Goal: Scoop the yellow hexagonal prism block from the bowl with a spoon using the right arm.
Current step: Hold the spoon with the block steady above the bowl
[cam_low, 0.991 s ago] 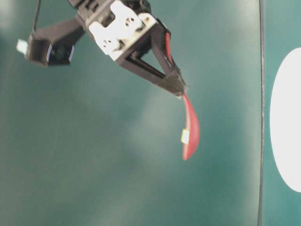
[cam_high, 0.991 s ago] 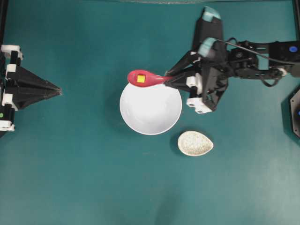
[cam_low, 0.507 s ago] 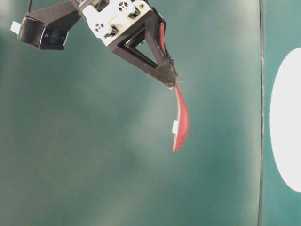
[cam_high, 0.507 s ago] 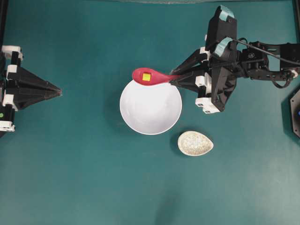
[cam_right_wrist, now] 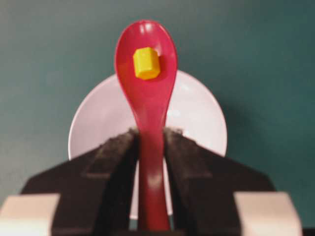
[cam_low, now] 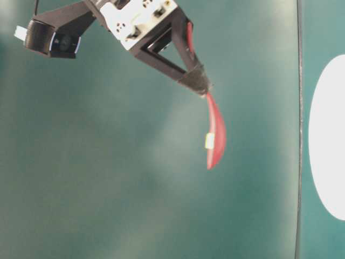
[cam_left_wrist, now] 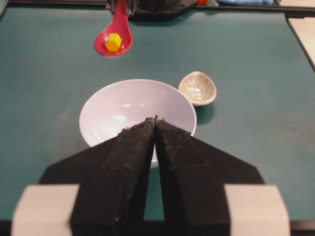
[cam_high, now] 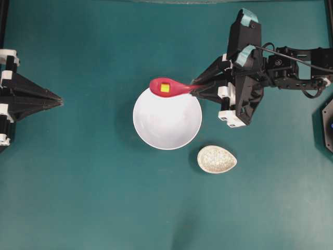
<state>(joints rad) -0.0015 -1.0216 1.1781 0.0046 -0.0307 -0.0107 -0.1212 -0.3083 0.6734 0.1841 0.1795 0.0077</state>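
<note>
Holding a glossy pink-red soup spoon (cam_high: 171, 87) by its short straight handle, the right gripper (cam_high: 196, 88) pinches it between black, rough-padded fingers (cam_right_wrist: 115, 162).

Tiny bright yellow hexagonal prism block (cam_right_wrist: 146, 63) sits in the oval scoop, flat top up, crisp facets, matte against the spoon's shine. Scoop hangs over the far rim of the large round plain white bowl (cam_high: 167, 120), raised above it; bowl interior smooth, faint glare. Small speckled beige oval dish (cam_high: 217, 159) lies just beside the bowl on the teal table (cam_high: 93, 198). Left gripper (cam_high: 58, 99), black and pointed, fingers pressed together, well apart from the bowl.
</note>
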